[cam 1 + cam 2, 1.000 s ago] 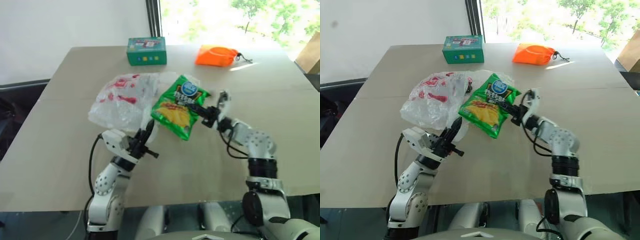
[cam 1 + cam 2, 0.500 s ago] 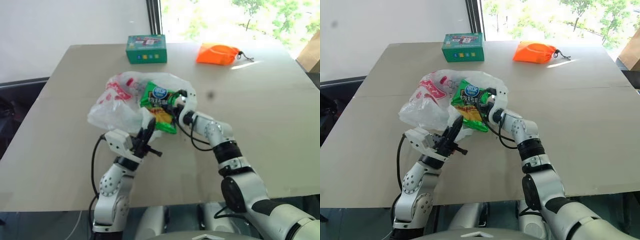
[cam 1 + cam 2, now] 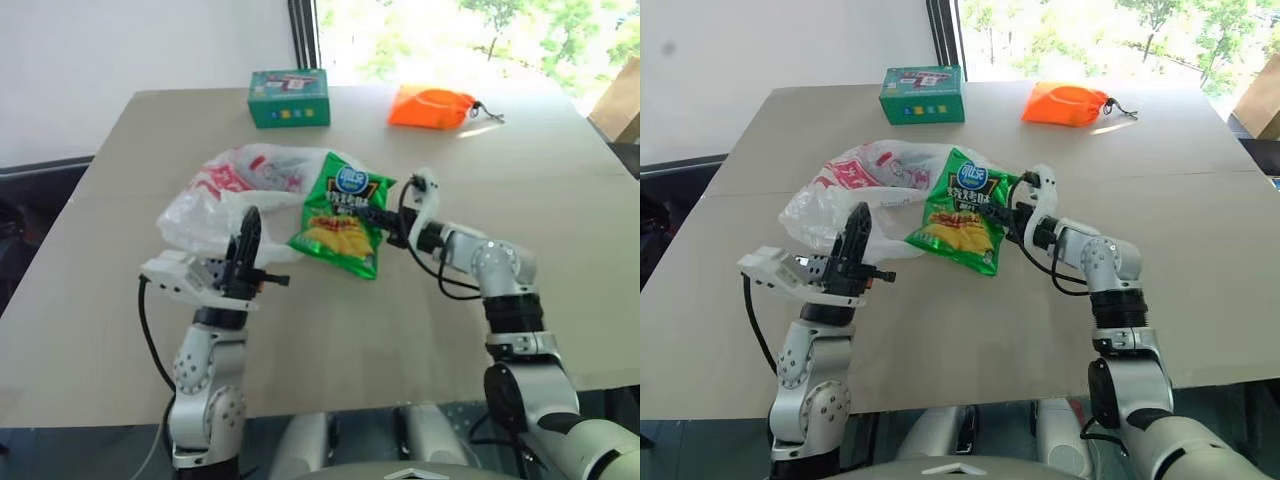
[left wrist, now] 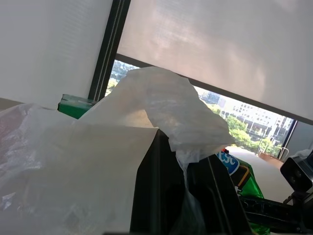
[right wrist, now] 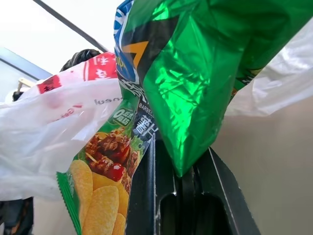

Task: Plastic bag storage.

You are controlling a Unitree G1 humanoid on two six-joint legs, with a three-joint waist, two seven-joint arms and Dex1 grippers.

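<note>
Plastic bag [image 3: 235,190] storage, inspected from each tool outward. Left tool [image 3: 246,243]: fingers pressed together on a fold of the bag's film, which the left wrist view shows drawn up between them. It is raised and tilted upward, and my judgement is that this lifts the near edge so the mouth stands open toward the other arm. Right tool [image 3: 383,222]: fingers pinching the edge of the green snack packet [image 3: 343,213], which hangs from the grip just beside the bag's right-hand edge, its lower corner close to the bench [image 3: 560,200]. Held so, the packet appears lined up for entry into the bag; whether any part is already inside cannot be told.

The bag lies crumpled on the bench at centre-left, its red printed marks uppermost, with only the gripped part lifted.

Farther out, near the far edge and well apart from the work, stand a green box [image 3: 290,98] and an orange drawstring pouch [image 3: 432,106].

Count: one plastic bag, one snack packet, one box, one pouch, two tools, both engaged.
</note>
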